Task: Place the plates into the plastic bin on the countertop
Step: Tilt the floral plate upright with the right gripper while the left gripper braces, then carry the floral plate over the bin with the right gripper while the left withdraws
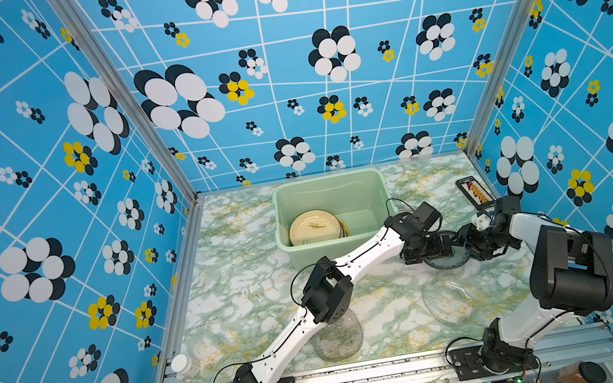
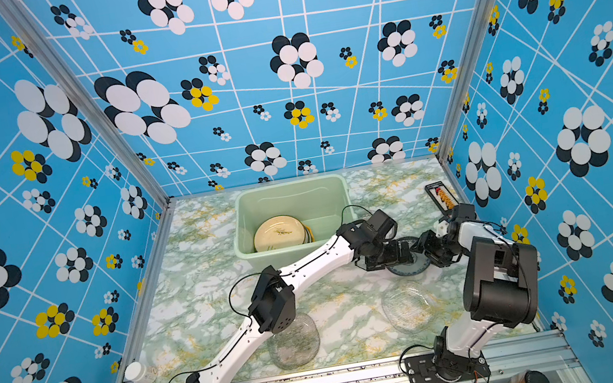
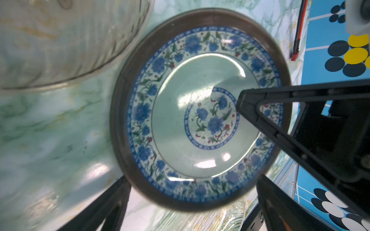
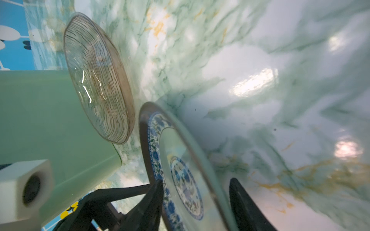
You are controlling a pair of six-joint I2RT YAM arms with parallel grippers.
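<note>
Although the mint-green bin (image 1: 375,185), just beyond the left fingers (image 1: 438,247), already holds a beige grass-drawn plate (image 1: 313,227) on others in both top views, two clear glass plates (image 1: 447,299) wait on the near side of the surface. In the left wrist view those fingers stand spread wide above the glossy blue-patterned plate (image 3: 180,120), which is nested in a smoky dark-rimmed plate (image 3: 117,124). In the right wrist view the right fingers (image 4: 154,192) straddle its rim, half-spread, one touching. Several plates look left.

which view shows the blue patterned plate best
The left wrist view: the blue patterned plate fills it face-on, with nearly its whole pattern visible. The right wrist view shows it obliquely, near edge-on. In both top views it shows small, partly covered by the grippers.
</note>
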